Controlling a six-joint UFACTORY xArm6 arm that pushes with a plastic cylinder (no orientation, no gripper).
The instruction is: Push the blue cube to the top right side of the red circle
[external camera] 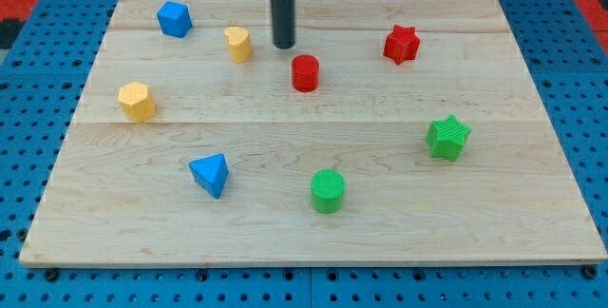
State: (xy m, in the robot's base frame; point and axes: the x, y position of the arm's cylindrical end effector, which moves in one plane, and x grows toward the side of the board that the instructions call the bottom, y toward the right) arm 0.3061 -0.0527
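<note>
Camera view: tip moving between blocks, blue cube untouched

My tip carries no jaws and touches nothing, just up-left of the red plastic circle. The blue plastic cube sits far left, near the wooden board's top edge. Best approach, I judge: circle behind its left face, push rightward above the yellow rounded block.

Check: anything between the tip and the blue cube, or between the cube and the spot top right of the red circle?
Yes. The yellow block sits between my tip and the blue cube. It also lies roughly on the cube's straight line toward the red circle, as does my tip.
</note>
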